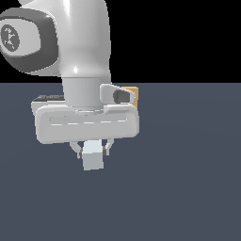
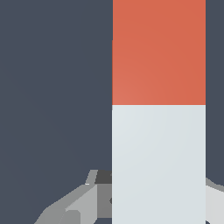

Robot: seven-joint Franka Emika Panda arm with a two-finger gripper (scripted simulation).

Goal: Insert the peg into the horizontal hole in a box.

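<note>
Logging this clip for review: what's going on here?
The arm's pincer grips the peg between its fingers, with the pale end facing the exterior camera. The wrist view shows the peg's orange-red end pointing away. The box is mostly hidden behind the arm, so the hole can't be seen; insertion isn't done.

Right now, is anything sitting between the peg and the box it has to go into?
Nothing visible does. The pincer grips the peg. Only an orange corner of the box shows behind the arm, so the hole and the path to it are hidden.
</note>
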